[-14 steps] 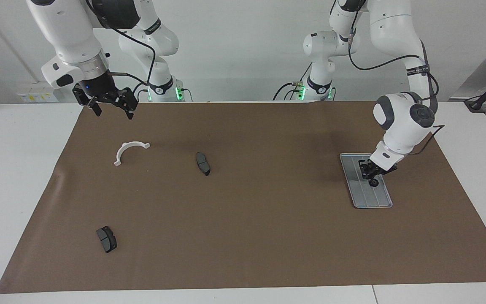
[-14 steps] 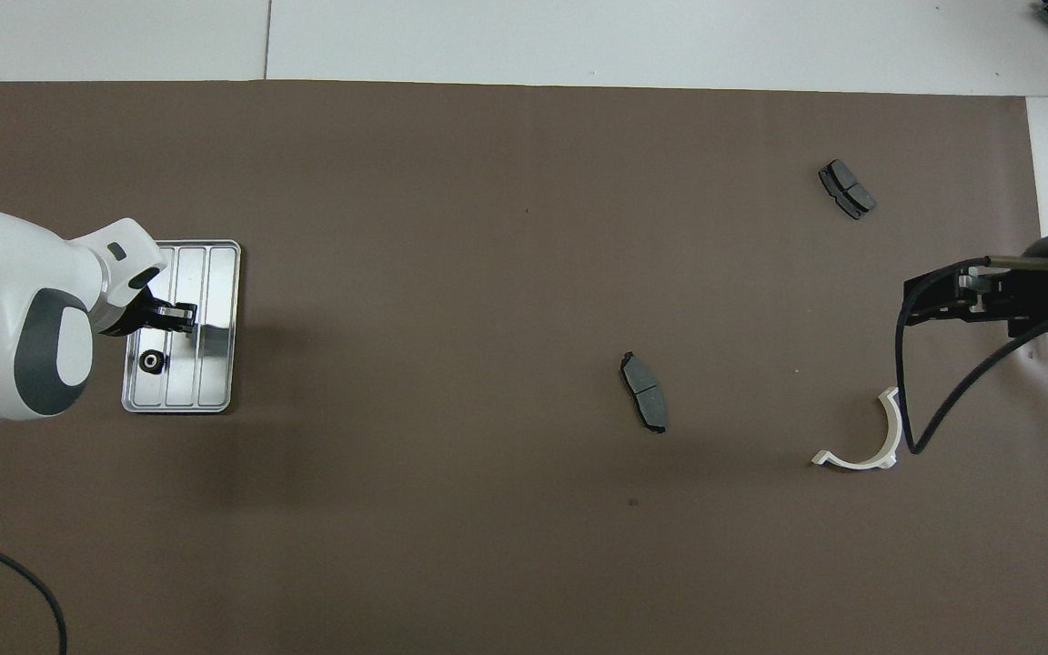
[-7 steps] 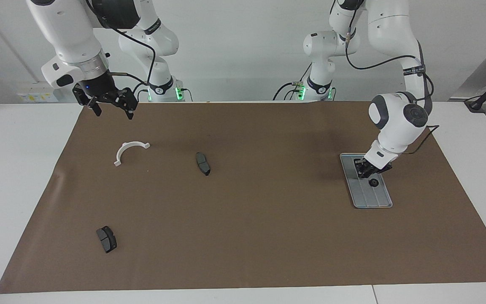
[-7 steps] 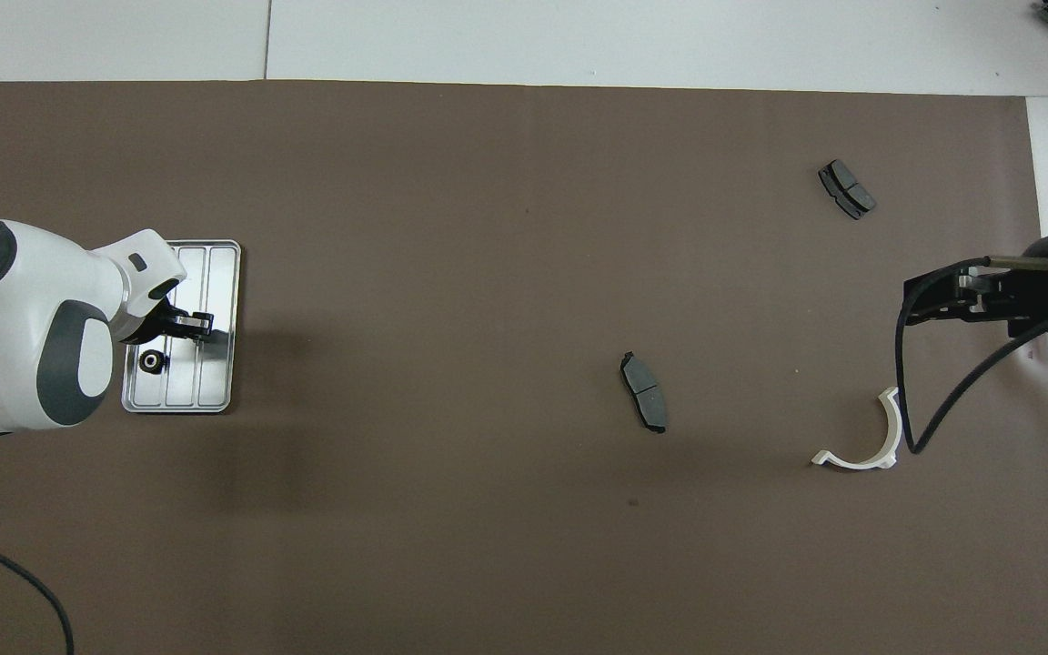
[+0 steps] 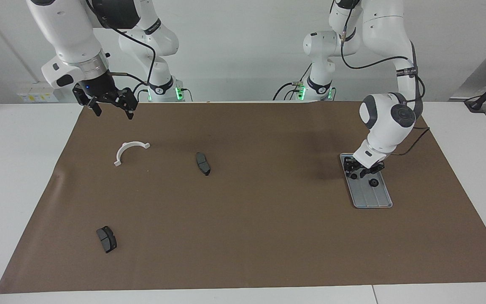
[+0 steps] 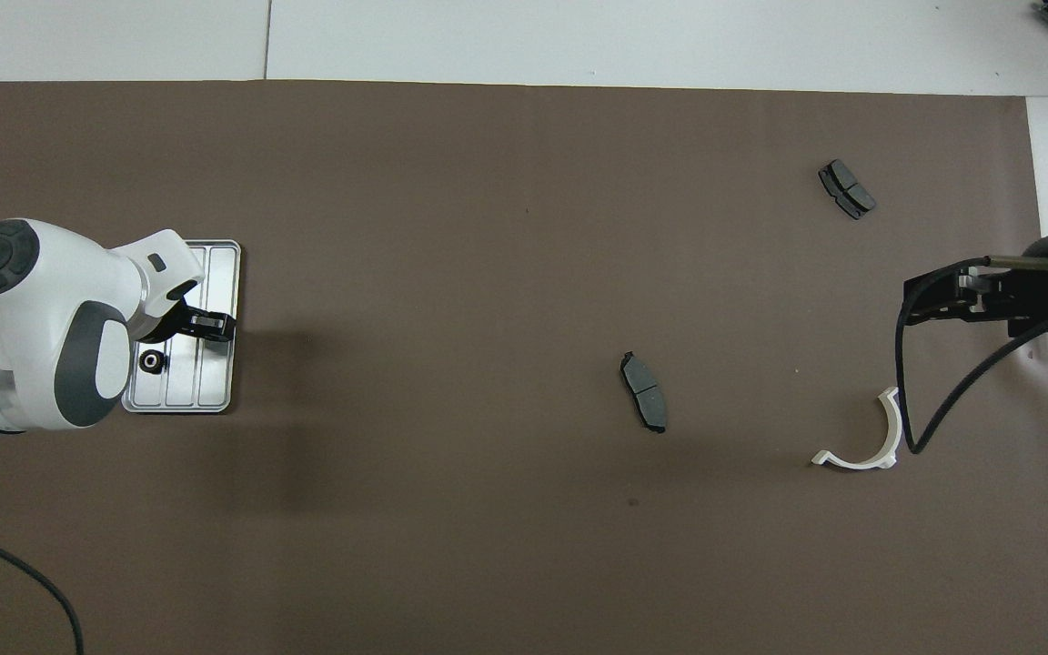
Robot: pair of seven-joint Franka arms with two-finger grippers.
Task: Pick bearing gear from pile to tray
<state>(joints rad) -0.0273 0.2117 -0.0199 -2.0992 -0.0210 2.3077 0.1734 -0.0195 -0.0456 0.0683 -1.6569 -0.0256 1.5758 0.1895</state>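
The bearing gear [image 5: 373,182] — a small black ring — lies in the tray [image 5: 378,202], toward the left arm's end of the table, free of any grip. The left gripper [image 5: 363,170] hangs just over the tray's end nearer the robots, holding nothing; its fingers are parted; whether they are still moving I cannot tell. My judgement is that the placing is done and the step in hand is the retreat: lift straight up clear of the raised rim before swinging sideways, so nothing nudges the ring or shifts the tray.

The right gripper [image 5: 109,102] waits up in the air, released and empty, over the brown mat's edge by the white bracket [image 5: 130,150]. Two dark pad plates [image 5: 203,163] [image 5: 106,239] lie well apart on the mat.

Hard to make out — the overhead view hides part of the tray under the left arm's bulk, and no other rings show on the mat.
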